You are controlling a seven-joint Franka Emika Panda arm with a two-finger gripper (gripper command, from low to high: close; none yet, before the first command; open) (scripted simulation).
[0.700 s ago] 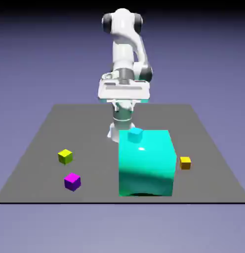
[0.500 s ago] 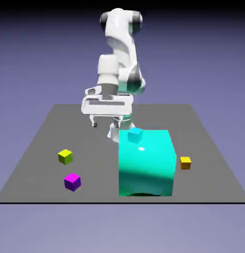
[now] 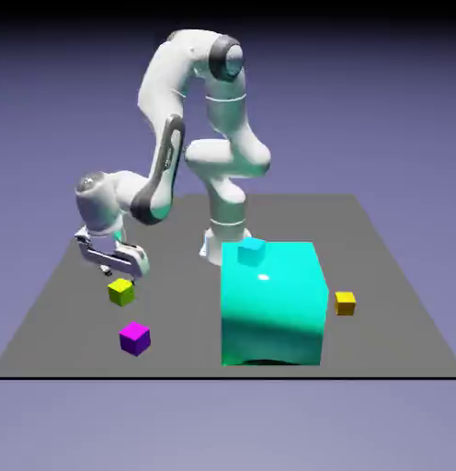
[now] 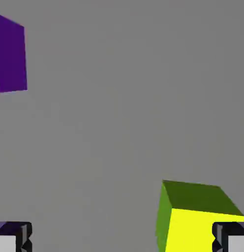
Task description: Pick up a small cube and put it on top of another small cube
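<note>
Lime cube (image 3: 121, 292) below the open gripper (image 3: 119, 275)

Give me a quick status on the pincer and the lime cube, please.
Pincer open, empty. Lime cube on table, off-centre toward one fingertip. That fingertip may catch it.

Inscriptions: none legible on the robot arm (image 3: 227, 110), the cubes, the large cyan block (image 3: 271, 308) or the counter (image 3: 186, 340).

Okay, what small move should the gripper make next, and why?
Probably shift sideways to centre over the lime cube before lowering: in the hand view, the open gripper has the cube near its right fingertip, not midway between both.
</note>
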